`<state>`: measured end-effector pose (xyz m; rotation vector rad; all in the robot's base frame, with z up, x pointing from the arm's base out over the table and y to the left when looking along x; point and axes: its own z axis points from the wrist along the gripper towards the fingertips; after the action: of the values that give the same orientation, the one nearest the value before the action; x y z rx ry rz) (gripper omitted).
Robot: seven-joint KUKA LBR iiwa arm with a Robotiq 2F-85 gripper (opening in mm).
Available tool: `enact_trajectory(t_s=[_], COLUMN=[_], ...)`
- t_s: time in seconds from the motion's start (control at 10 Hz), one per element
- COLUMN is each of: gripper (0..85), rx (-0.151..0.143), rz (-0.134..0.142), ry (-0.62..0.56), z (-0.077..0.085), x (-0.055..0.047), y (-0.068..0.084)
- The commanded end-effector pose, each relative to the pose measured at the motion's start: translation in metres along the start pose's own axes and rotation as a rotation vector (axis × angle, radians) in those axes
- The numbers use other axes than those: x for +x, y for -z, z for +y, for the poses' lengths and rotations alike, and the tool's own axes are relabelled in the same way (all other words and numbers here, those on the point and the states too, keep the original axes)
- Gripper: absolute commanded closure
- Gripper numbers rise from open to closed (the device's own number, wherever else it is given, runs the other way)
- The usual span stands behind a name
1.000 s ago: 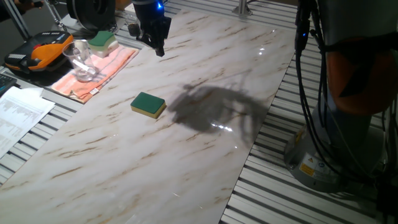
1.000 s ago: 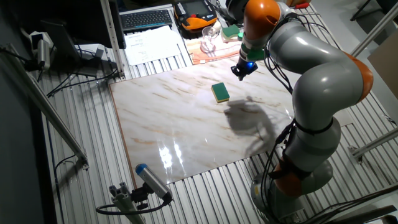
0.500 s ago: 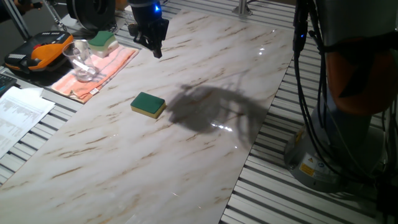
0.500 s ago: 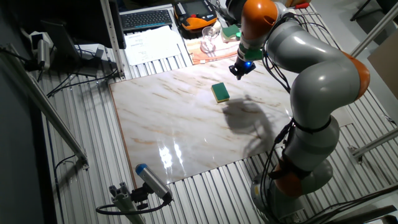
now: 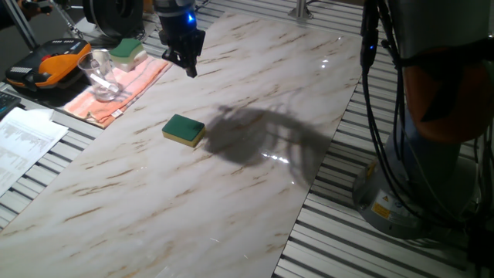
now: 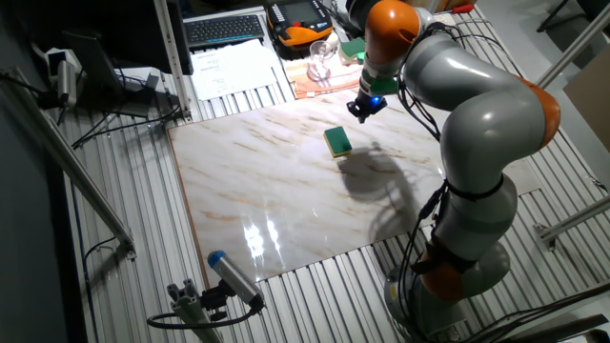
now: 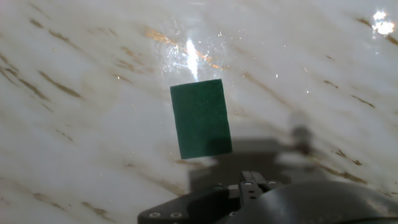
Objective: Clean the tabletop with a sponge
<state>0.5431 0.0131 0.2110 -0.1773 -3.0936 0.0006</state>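
Note:
The sponge (image 5: 184, 130), dark green on top with a yellow body, lies flat on the white marble-look tabletop (image 5: 231, 193). It also shows in the other fixed view (image 6: 336, 141) and in the hand view (image 7: 200, 118), where only its green top shows. My gripper (image 5: 187, 66) hangs above the slab's far left part, up and away from the sponge, near the towel edge. It also shows in the other fixed view (image 6: 360, 110). Its dark fingers are closed and hold nothing. The hand view shows the hand's body and closed fingers at the bottom edge.
A pink-orange towel (image 5: 131, 85) with a glass cup (image 5: 99, 73) and a paler green-and-yellow sponge (image 5: 127, 50) lies left of the slab. An orange-black device (image 5: 46, 66) and papers (image 5: 23, 139) lie further left. The robot base (image 5: 417, 185) stands right on the grey slats.
My gripper has moved a little to the left in the fixed view, toward the towel side. The sponge has not moved.

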Motion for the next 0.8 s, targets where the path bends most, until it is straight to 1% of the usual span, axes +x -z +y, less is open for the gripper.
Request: enact_trajectory(t_s=[0.0,0.3,0.6,0.7], gripper=[85.0,85.0,85.0,85.0], rx=[-0.003,-0.005,0.006,0.011], rz=[0.001,0.001,0.003,-0.001], ry=[-0.003,-0.001,0.003,0.003], z=[0.002,0.007,0.016,0.019], x=[-0.001,-0.005,-0.009,-0.011], y=[-0.004,-0.014,-0.023,-0.028])
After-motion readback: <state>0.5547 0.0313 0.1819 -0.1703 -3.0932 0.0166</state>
